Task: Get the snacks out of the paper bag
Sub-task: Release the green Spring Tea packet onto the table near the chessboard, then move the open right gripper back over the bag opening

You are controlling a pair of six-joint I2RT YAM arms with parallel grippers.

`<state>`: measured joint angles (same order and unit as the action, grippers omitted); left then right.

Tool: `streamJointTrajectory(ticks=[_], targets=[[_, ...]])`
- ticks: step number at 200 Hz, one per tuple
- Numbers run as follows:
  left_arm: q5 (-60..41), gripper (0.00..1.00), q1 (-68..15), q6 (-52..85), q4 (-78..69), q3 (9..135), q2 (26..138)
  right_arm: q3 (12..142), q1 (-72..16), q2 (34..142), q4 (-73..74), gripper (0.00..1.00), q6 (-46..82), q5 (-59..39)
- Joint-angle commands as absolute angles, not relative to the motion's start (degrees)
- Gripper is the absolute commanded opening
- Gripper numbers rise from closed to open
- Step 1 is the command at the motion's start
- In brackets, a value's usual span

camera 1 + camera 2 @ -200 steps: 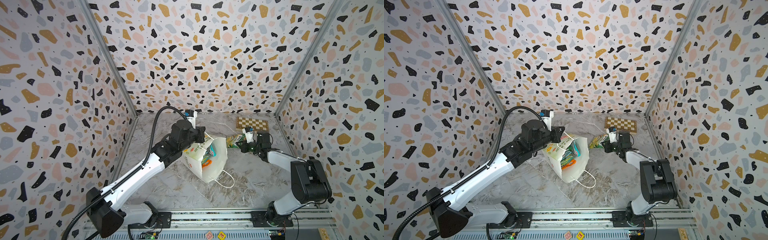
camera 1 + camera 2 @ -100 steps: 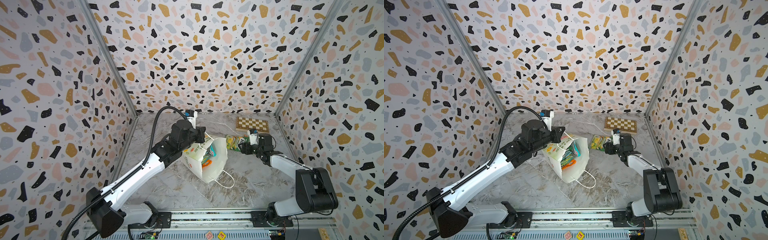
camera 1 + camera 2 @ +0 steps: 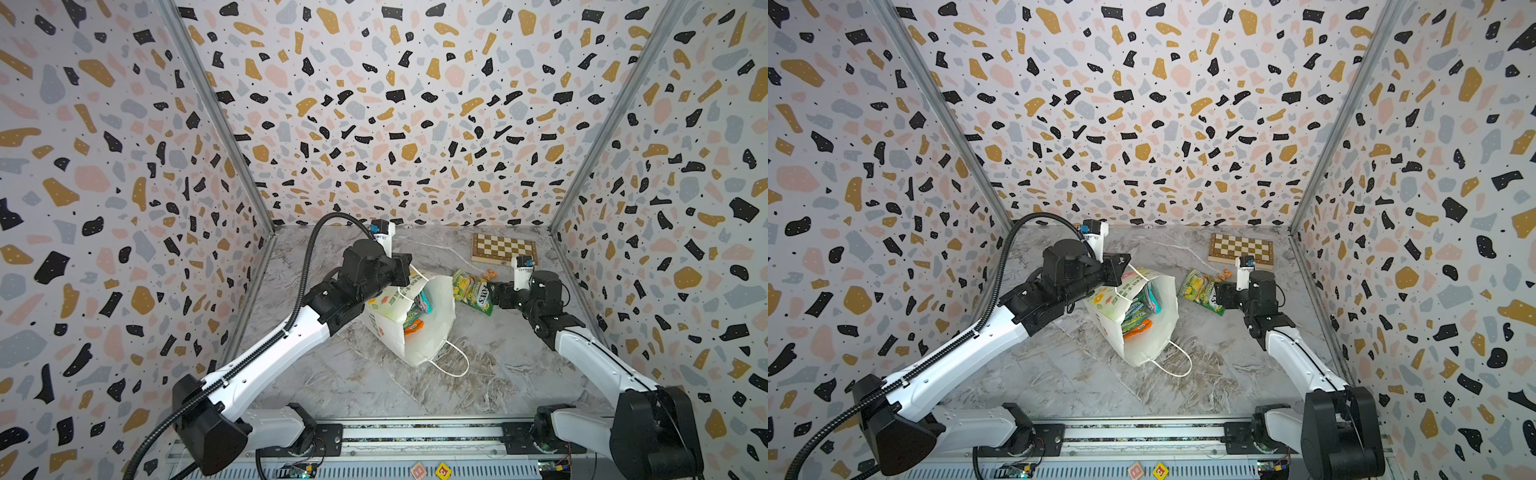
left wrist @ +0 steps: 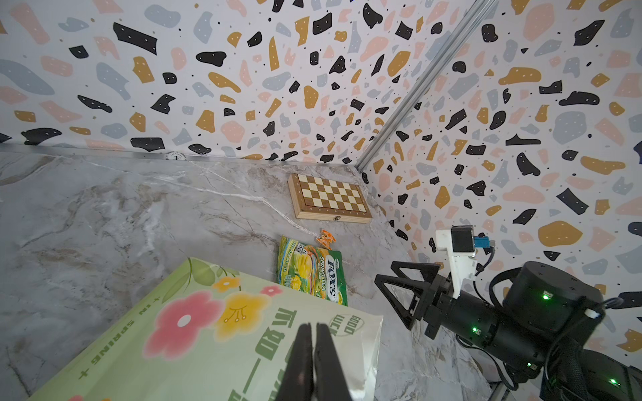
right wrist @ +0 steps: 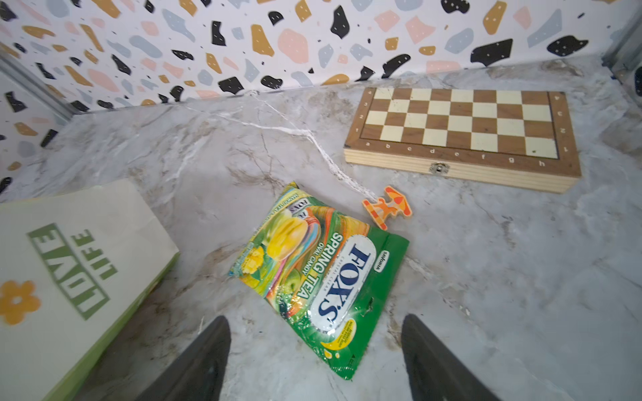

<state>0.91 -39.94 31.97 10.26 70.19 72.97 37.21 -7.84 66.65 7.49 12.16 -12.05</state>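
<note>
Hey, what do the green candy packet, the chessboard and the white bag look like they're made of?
Green candy packet: glossy plastic film, probably; it glares and crinkles. Chessboard: wood, matte, with visible grain and a small metal clasp. White bag: matte paper, it seems, creased sharply at its folds.

**Candy packet** (image 5: 319,277): brand "FOX'S" in blue on a white oval, with "SPRING TEA" and "OVAL CANDY" alongside; the finer print is illegible.

**Paper bag** (image 5: 69,274): "LOVE LIFE" in green block letters on the pale face. On the green flowered face, seen from the left wrist, are "GOOD LUCK" in an oval stamp, "+ IN SPRING +" along one edge, and large green Chinese characters, partly hidden.

**Chessboard** (image 5: 462,128): letters a–h along the clasp-side border and small digits on the side borders.

**Yellow block** (image 3: 443,471): red "E".
</note>
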Motion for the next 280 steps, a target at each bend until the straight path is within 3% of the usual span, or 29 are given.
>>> streamJointTrajectory(ticks=[1,68,141,190,280], targets=[[0.7,0.0,-40.1,31.3,7.2,70.5,72.7,37.9,-7.9,62.9,6.3,0.79,13.1,-18.4],[0.7,0.0,-40.1,31.3,7.1,70.4,72.4,39.2,-13.3,56.7,8.0,0.78,12.5,-35.8],[0.7,0.0,-40.1,31.5,7.1,70.4,72.3,42.0,-23.9,56.9,7.7,0.75,8.6,-43.7],[0.7,0.0,-40.1,31.6,7.2,70.7,72.4,45.3,-33.8,62.4,2.9,0.73,3.4,-36.8],[0.5,0.0,-40.1,31.3,7.5,71.5,72.7,49.3,-42.3,72.9,-3.8,0.67,-1.5,-21.2]])
